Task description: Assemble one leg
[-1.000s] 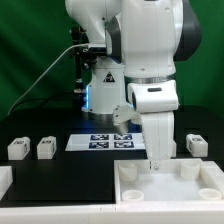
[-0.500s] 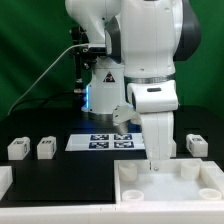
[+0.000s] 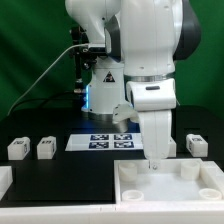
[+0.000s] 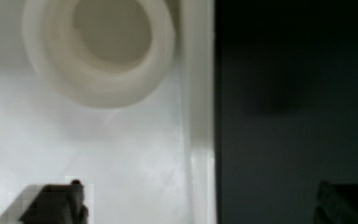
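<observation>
Hangs with the gripper [image 3: 155,163] low over the large white square part [image 3: 170,190], straddling its far rim [image 3: 150,166]; cannot tell whether touching the floor of the part or a little above it. From the wrist, fingers [image 4: 51,205] spread wide apart, one dark tip over the white floor of the part, the other out past the edge over the black table [image 4: 291,100]. Ahead of the spread tips, one round cup standing up on the white part, close by the straight edge where white meets black. Nearest leg [image 3: 197,144] on the table beyond the part, near the hand on the exterior view's right, apart from both fingers. A second leg [image 3: 45,148] and a third leg [image 3: 17,148] side by side, well apart from the hand toward the exterior view's left, tags facing the camera. Behind the hand and slightly toward the exterior view's left, the marker board [image 3: 105,141] flat on the table. Far off at the exterior view's lower left, another white piece [image 3: 4,180], cut by the frame edge.
</observation>
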`<state>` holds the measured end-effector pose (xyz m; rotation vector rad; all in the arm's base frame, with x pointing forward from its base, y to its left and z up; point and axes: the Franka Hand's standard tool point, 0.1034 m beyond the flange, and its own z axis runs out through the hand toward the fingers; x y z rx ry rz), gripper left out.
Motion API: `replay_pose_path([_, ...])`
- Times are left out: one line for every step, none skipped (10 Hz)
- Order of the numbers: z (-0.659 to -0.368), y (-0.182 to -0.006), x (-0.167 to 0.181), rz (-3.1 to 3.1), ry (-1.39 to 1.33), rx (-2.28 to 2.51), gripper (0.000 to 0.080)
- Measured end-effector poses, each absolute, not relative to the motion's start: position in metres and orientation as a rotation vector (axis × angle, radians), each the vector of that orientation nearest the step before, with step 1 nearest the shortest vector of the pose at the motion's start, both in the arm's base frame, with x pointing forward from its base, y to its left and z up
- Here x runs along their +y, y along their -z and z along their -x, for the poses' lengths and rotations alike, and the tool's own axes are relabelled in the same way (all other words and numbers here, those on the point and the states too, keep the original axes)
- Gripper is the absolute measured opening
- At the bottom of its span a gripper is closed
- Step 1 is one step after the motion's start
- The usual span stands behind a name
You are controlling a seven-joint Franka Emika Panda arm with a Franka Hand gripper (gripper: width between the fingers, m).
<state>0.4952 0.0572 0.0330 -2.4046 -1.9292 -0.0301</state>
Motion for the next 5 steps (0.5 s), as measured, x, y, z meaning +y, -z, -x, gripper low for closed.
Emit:
replay_pose_path([-0.490,-0.036,0.061,2.498,0.023,-1.806,0.0649])
replay_pose_path([-0.485,-0.041,0.073,2.635,0.019,-1.600,0.0649])
replay_pose_path([-0.481,-0.046,0.088,2.728,0.019,-1.443,0.0649])
replay_pose_path([-0.478,-0.051,0.106,2.857,0.017,-1.161,0.0649])
replay_pose_path([-0.476,-0.052,0.122,2.943,0.012,-0.920,0.0649])
